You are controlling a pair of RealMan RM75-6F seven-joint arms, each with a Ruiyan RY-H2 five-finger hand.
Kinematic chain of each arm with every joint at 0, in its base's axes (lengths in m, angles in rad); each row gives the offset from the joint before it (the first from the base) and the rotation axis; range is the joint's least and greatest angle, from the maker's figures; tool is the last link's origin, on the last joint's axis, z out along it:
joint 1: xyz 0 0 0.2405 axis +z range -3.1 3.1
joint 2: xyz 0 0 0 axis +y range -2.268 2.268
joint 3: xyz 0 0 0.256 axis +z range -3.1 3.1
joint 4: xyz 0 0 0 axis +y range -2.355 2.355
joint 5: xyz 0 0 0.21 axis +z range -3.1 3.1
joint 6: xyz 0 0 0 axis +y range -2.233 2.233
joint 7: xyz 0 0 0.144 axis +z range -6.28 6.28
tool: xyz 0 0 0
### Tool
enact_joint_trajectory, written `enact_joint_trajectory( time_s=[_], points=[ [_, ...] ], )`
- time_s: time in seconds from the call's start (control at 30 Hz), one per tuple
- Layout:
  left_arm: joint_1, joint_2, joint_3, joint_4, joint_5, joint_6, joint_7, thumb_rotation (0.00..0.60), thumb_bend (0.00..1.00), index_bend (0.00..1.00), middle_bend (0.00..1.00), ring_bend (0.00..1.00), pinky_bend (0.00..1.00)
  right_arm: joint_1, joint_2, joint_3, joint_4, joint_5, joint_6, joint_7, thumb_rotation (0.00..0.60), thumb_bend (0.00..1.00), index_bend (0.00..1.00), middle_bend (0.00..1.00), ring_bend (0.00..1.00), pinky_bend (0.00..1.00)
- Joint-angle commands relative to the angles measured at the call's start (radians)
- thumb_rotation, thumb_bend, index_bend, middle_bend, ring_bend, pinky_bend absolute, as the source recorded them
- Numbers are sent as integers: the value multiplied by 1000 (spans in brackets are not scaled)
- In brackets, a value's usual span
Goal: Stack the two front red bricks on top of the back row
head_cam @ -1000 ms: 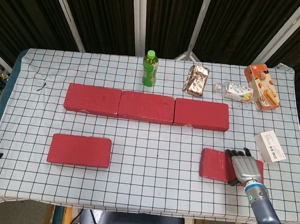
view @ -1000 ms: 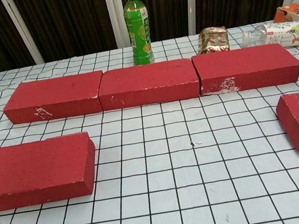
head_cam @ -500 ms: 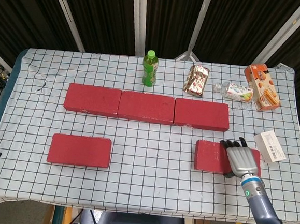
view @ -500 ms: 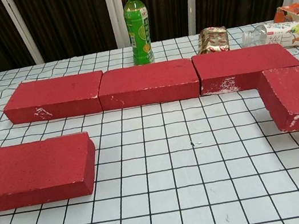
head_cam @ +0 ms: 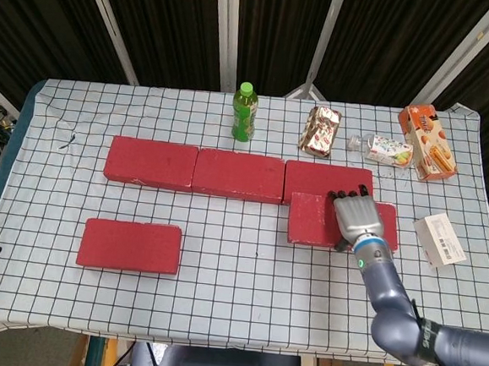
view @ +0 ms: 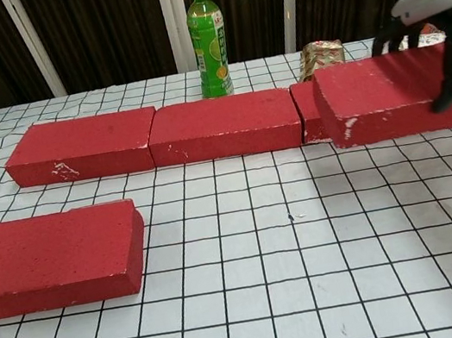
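The right hand (head_cam: 359,217) grips a red brick (head_cam: 318,219) from above, fingers over its far edge and thumb down its near face, and holds it off the counter (head_cam: 246,272), overlapping the front edge of the right-hand brick of the back row (head_cam: 326,175). In the chest view the held brick (view: 388,96) hides most of that back brick. The back row runs on through a middle brick (head_cam: 238,175) and a left brick (head_cam: 151,162), laid end to end. The other front brick (head_cam: 129,245) lies flat near the counter's left front. Behind the row stand a green bottle (head_cam: 244,113), a foil snack bag (head_cam: 320,130) and an orange carton (head_cam: 426,142). The left hand is out of sight but for a finger at the left edge of the head view
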Motion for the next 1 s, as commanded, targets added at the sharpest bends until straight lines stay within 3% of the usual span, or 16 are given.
enact_joint_trajectory(
  time_s=[0.03,0.17,0.33,0.57,1.0],
  points=[
    [1,-3,-3,-3,-7,5,11,600,161,69,6,0,50,238,-88,84,152,303,-38,-138,600,193,289,299,256,0],
    [6,-7,-6,-9,-9,19,29,600,160,69,6,0,50,303,-130,113,257,409,-81,-154,600,193,289,303,256,0],
    [8,-12,-11,-13,-19,26,45,600,161,69,6,0,50,351,-160,122,351,459,-125,-178,600,193,289,307,257,0],
    [8,-17,-17,-10,-40,25,64,600,160,69,6,0,51,388,-232,115,485,476,-202,-182,600,193,289,307,256,0],
    [7,-32,-26,-18,-71,29,123,600,160,69,5,0,51,429,-390,49,730,434,-291,-191,600,192,289,308,257,0]
  ],
)
